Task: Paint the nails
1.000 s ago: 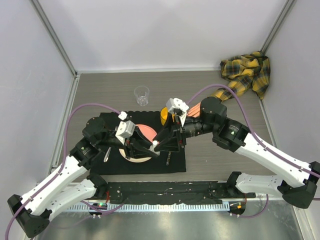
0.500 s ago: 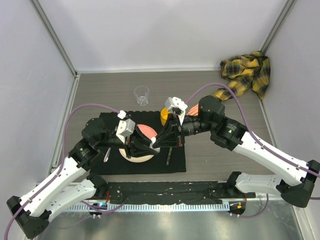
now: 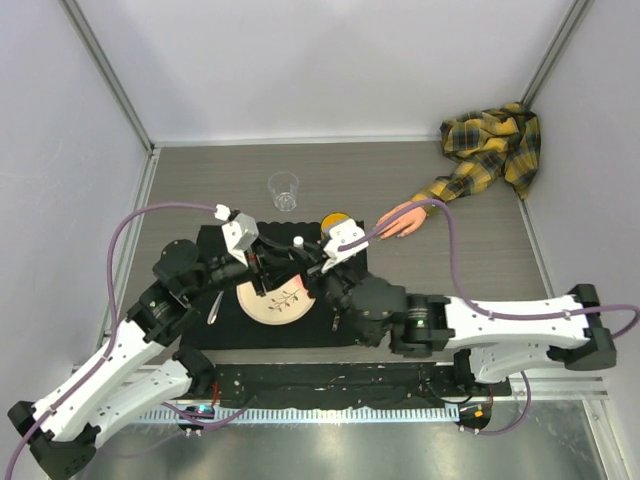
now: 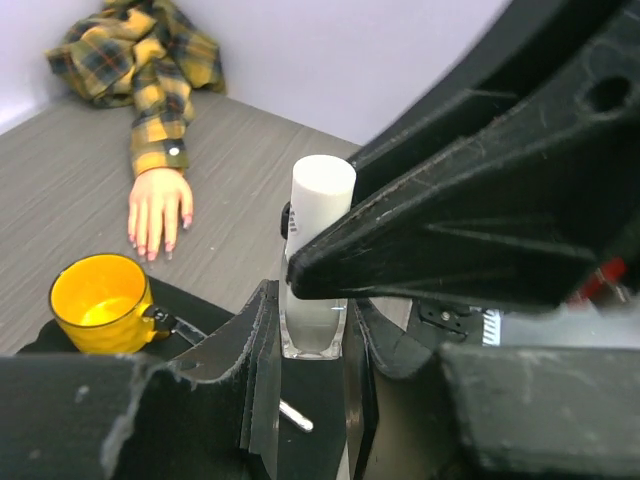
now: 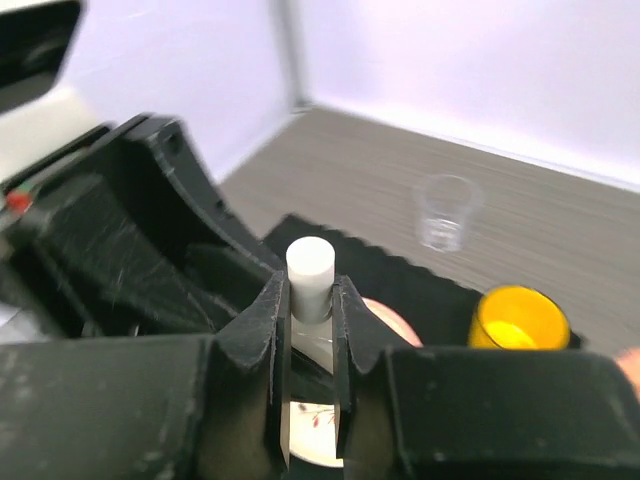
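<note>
Left wrist: the left claw (image 4: 315, 335) is clamped on the base of a small clear bottle (image 4: 314, 318), which stands upright with its white cap (image 4: 322, 200) on; beyond it the mannequin hand (image 4: 158, 205) lies flat on the bench (image 4: 60, 170), its nails (image 4: 150, 248) pointing toward a yellow cup (image 4: 98, 305) but apart from it.

Right wrist: the right claw (image 5: 310, 300) is pressed together on the white cap from both sides.

Top: both claws meet over a black mat (image 3: 260, 335), just above a plate (image 3: 265, 305); the mannequin hand lies off the mat, to the right of them.

Lab booth: white walls (image 3: 330, 60), aluminium corner posts (image 3: 111, 75).
</note>
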{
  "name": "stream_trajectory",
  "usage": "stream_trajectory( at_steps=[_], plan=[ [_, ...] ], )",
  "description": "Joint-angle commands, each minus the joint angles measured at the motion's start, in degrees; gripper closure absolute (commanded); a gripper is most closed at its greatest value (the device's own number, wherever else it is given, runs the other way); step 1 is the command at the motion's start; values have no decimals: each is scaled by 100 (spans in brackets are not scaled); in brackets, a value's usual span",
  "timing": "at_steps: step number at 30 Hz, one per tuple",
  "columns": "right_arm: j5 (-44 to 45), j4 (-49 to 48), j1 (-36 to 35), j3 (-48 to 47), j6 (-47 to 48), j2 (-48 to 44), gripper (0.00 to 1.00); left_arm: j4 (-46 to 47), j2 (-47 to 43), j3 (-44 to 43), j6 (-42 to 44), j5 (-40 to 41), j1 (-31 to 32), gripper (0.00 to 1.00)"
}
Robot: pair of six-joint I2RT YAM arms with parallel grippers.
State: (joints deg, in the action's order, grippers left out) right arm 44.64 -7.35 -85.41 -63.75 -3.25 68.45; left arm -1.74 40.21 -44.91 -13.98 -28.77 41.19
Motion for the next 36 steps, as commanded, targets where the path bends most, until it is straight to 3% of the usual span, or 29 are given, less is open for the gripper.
stream_trajectory(
  at_steps=[1,4,5,8,11,12,15,18,19,21,22,25,31,36],
  plan=[
    [1926,-3,-749,-349,-949,1091,99,1466,383,-422,-44,874,-85,100],
    [1655,252,-592,-402,-871,978,97,1501,304,-274,-53,698,-85,100],
    [1496,278,-539,-384,-862,891,89,1466,225,-238,-26,706,-85,100],
    [837,620,-284,-384,-950,618,77,1369,119,-89,26,724,-85,100],
    [-85,1025,-29,-393,-950,337,52,1159,66,-97,35,707,-85,100],
    [-270,1173,6,-384,-924,258,39,1054,58,-123,62,689,-85,100],
    [-1429,1561,217,-445,-853,-76,24,623,58,-229,114,470,-85,100],
    [-2194,1947,462,-481,-809,-498,21,429,14,-290,132,119,-85,100],
    [-3058,2009,733,-481,-774,-699,21,307,14,-308,141,-4,-93,100],
    [-3968,2098,1121,-429,-748,-893,21,201,22,-396,124,-599,-94,100],
    [-5103,2115,1575,-411,-722,-1007,22,191,48,-422,71,-855,-94,100],
    [-6341,2151,2280,-367,-686,-1140,26,226,84,-519,-210,-1682,-94,100],
    [-7679,2089,2977,-542,-669,-1106,34,543,93,-546,-790,-2641,-93,100],
    [-8724,1528,3223,-587,-1027,-904,39,666,49,-519,-922,-2765,-93,100]
  ],
)
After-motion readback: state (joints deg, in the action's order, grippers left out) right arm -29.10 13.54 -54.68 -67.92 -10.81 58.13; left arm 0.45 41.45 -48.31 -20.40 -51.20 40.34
